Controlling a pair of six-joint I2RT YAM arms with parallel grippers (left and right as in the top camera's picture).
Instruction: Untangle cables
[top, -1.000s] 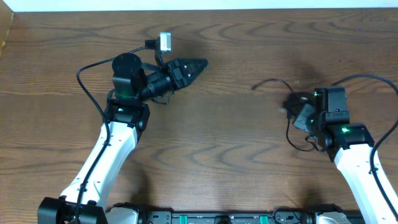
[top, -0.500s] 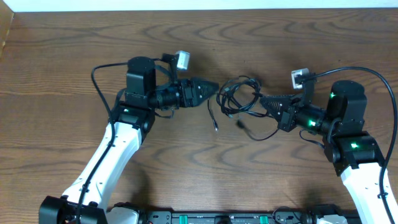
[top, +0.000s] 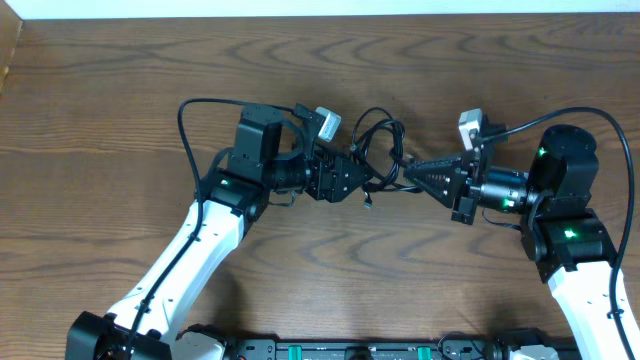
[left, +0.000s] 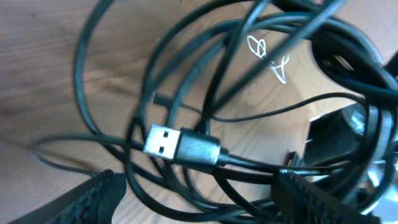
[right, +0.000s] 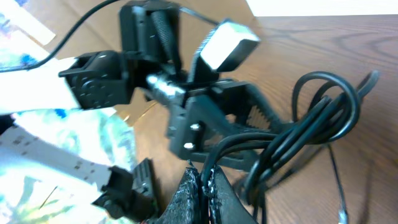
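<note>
The cables (top: 380, 138) are a tangle of thin black loops hanging over the table's middle, between my two grippers. My right gripper (top: 409, 173) is shut on a few black strands (right: 280, 140) at the bundle's right side, pinched between its fingertips (right: 205, 191). My left gripper (top: 360, 180) stands open at the bundle's left side. Its fingers (left: 93, 198) straddle several loops without pinching them. A silver USB plug (left: 180, 145) lies just ahead of the left jaws, and a white line drawing shows behind the black loops. One loose plug end (top: 369, 205) dangles below.
The brown wooden table (top: 300, 60) stretches around both arms. Each arm's own thicker black wire (top: 195, 110) arcs beside it. The left gripper's body and white camera block (right: 227, 43) fill the right wrist view.
The left arm has swung right to the bundle and opened its jaws around the loops. The right gripper, still shut, has carried the cables in to the middle.
</note>
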